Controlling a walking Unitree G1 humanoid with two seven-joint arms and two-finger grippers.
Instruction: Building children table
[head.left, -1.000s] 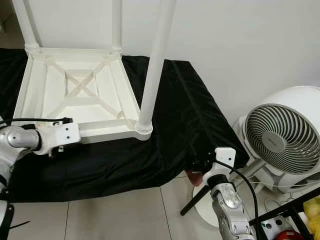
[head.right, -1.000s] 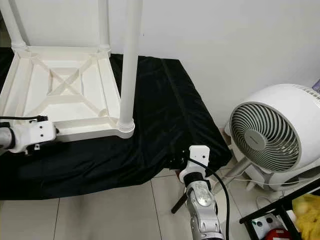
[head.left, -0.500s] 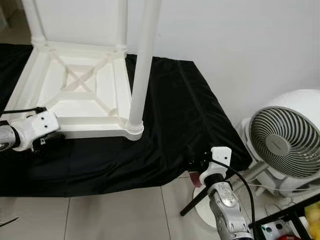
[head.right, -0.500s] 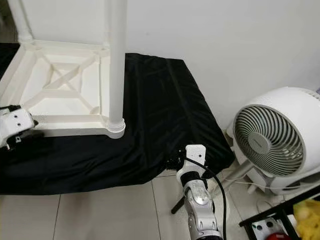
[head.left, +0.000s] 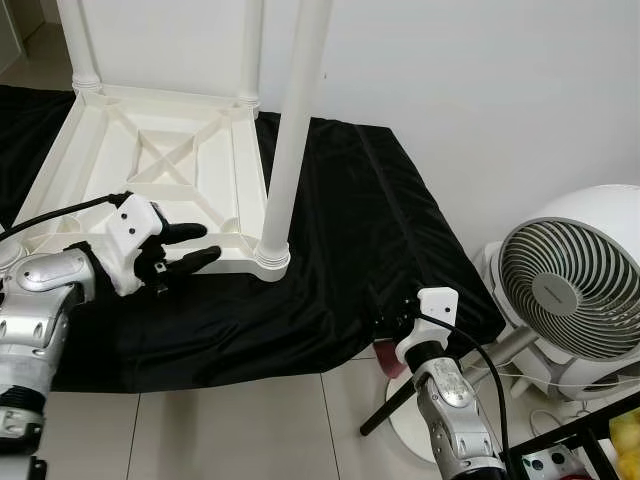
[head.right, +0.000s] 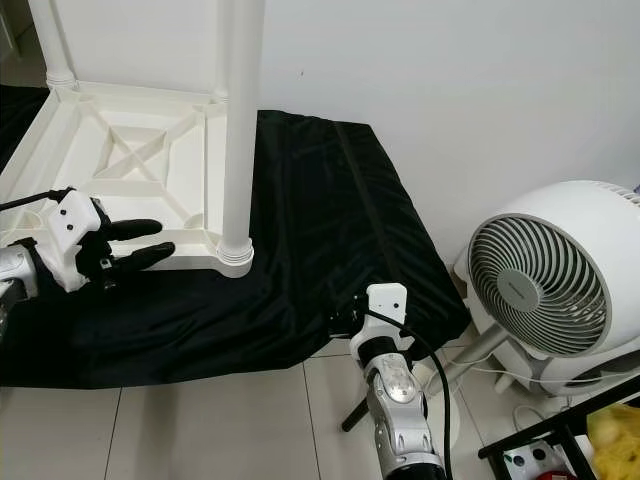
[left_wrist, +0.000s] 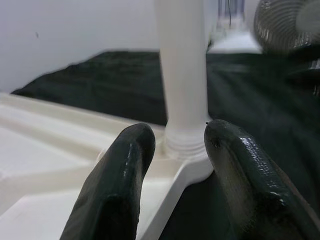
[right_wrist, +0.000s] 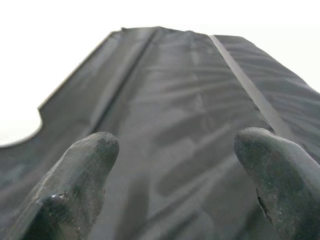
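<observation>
A white plastic children's table lies upside down on a black cloth, its legs standing upward. The near right leg rises from its threaded socket at the table's corner. My left gripper hovers at the table's near edge, a little left of that leg, its fingers open and pointing at the leg's base with nothing between them. My right gripper is low at the cloth's near right corner, open and empty, its white wrist over the cloth's edge.
A white fan on a round stand sits on the tiled floor at the right. A white wall runs behind the cloth. A black rack with small items is at the bottom right corner.
My left gripper has swung right toward the near right leg, and its open fingers now show. The camera shifted slightly. My right arm has barely moved.
</observation>
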